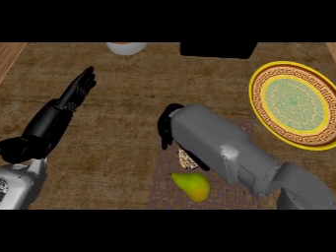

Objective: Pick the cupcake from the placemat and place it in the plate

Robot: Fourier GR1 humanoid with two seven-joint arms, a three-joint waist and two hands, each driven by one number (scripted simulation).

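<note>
The cupcake (186, 159) shows only as a small patterned wrapper on the dark woven placemat (167, 196), just under my right wrist. My right hand (167, 129) points down over it, mostly hidden by the grey forearm. Black fingers show at the left end of the forearm, above the wrapper. The yellow plate (262, 105), with its green centre and brown patterned rim, lies at the right, apart from the placemat. My left hand (79, 90) rests open at the left with straight fingers pointing away, holding nothing.
A yellow-green pear-like fruit (191, 186) lies on the placemat just in front of the cupcake. A white cup (126, 47) and a black box (219, 49) stand at the counter's far edge. Wooden strips border the brown counter top on both sides.
</note>
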